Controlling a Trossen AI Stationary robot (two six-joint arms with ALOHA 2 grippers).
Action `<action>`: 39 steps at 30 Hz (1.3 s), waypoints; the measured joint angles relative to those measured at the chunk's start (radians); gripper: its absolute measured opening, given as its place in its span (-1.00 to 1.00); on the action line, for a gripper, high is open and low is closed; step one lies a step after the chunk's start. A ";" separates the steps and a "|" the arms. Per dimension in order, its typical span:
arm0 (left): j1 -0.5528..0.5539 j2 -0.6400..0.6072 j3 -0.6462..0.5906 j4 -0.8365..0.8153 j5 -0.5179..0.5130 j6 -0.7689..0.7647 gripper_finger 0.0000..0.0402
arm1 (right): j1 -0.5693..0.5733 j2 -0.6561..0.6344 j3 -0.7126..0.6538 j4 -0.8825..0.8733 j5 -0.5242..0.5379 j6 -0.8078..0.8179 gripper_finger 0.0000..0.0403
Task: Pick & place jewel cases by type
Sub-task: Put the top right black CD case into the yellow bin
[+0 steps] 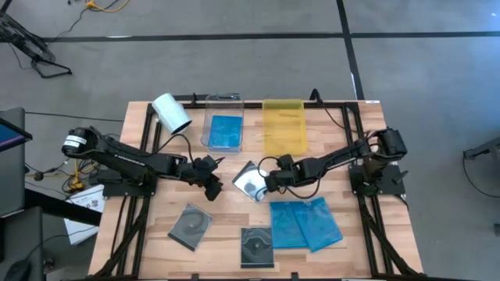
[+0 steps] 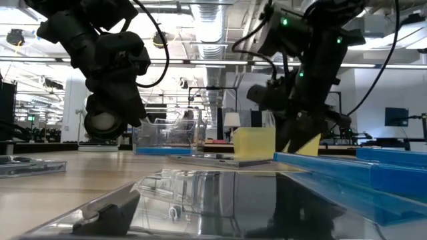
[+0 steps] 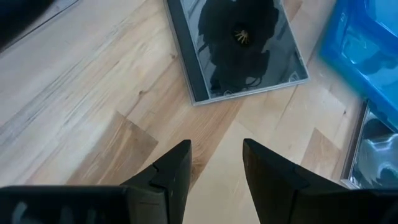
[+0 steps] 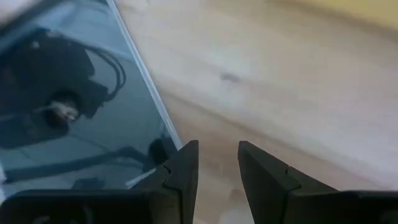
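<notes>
Several jewel cases lie flat on the wooden table. A clear case with a disc (image 1: 250,182) lies mid-table, and my right gripper (image 1: 269,184) stands open at its right edge, pointing steeply down. In the right wrist view, one finger (image 4: 184,163) stands at that case's edge (image 4: 163,124), with bare wood between the fingers. My left gripper (image 1: 212,190) hangs open over bare wood (image 3: 216,146), just left of the case. Two dark grey cases (image 1: 191,226) (image 1: 256,246) and two blue cases (image 1: 306,223) lie nearer the front edge. A third blue case (image 1: 225,131) lies in the clear tray. My right gripper has one finger right beside the clear case's edge (image 4: 168,134). I cannot tell whether it touches the case. Nothing sits between its fingers.
A white roll (image 1: 171,112) lies at the far left. A clear tray (image 1: 209,117) and a yellow tray (image 1: 283,126) stand at the far middle. A black frame rail (image 1: 148,133) and cables run along the table's sides. Bare wood lies between the arms and the near cases.
</notes>
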 joint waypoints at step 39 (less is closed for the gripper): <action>0.006 0.256 0.002 0.098 -0.187 -0.045 -0.32 | 0.001 0.039 0.015 0.115 -0.029 -0.135 -0.47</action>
